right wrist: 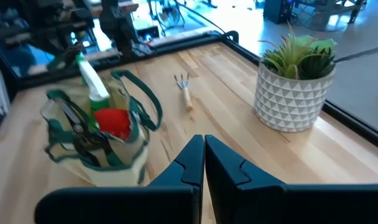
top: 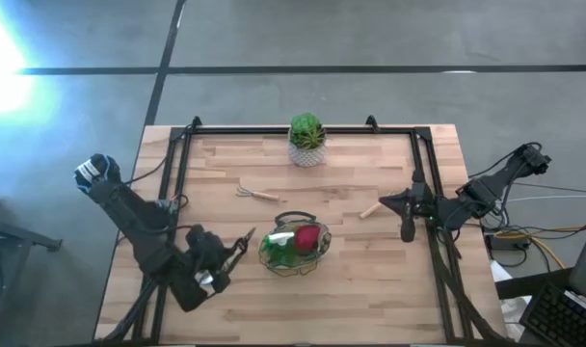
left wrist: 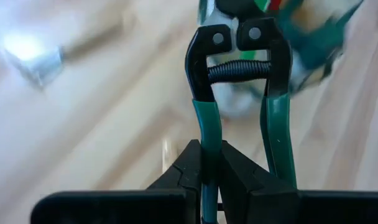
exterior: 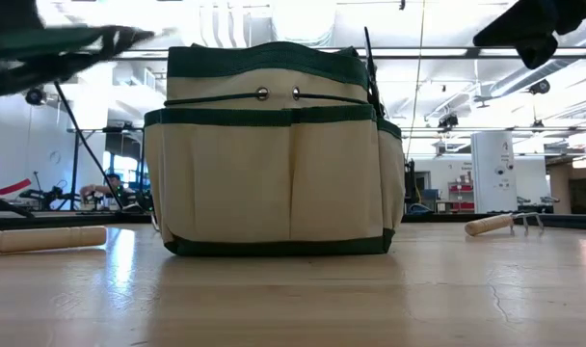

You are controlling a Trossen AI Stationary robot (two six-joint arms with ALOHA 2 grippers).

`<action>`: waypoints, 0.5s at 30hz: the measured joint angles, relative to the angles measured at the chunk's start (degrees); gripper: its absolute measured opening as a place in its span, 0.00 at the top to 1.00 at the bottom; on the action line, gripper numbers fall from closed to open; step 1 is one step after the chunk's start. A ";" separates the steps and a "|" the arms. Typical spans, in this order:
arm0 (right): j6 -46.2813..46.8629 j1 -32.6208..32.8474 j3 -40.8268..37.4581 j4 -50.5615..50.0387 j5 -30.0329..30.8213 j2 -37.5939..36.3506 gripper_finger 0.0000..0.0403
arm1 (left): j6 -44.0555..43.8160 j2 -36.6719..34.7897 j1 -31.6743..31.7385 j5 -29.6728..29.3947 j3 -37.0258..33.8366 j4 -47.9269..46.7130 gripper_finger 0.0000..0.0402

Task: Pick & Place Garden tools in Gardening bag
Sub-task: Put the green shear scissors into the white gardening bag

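1. A robotics lab or workshop; a butcher-block table (top: 303, 289) stands on grey concrete floor (top: 370, 34);
2. an open hall behind shows ceiling pipes (exterior: 274, 14), equipment racks (exterior: 462, 193).

In the left wrist view the pruning shears (left wrist: 239, 93) were cut off at the top edge, so their blades did not show, and the gardening bag (left wrist: 313, 43) behind them was only a blur. A pale metal tool (left wrist: 43, 62) on the wood was too blurred to name. In the low view the bag (exterior: 274, 145) hid its own contents, and a wooden handle (exterior: 42, 238) was cut by the left edge
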 joint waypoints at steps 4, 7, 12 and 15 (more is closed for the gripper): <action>-0.93 0.00 -0.42 4.55 -0.56 0.24 0.98 | 4.16 0.04 -1.19 -11.23 -0.32 0.85 0.92; -3.28 0.00 -0.47 7.16 -2.01 0.93 0.98 | 9.16 -0.07 -1.12 -16.70 -1.31 2.91 0.92; -7.43 0.04 -0.23 10.43 -2.12 3.00 0.98 | 16.95 -1.65 -0.60 -23.55 -3.27 7.71 0.92; -9.38 -0.19 -0.16 13.69 -1.84 4.62 0.98 | 22.42 -3.67 0.01 -26.87 -4.45 11.10 0.92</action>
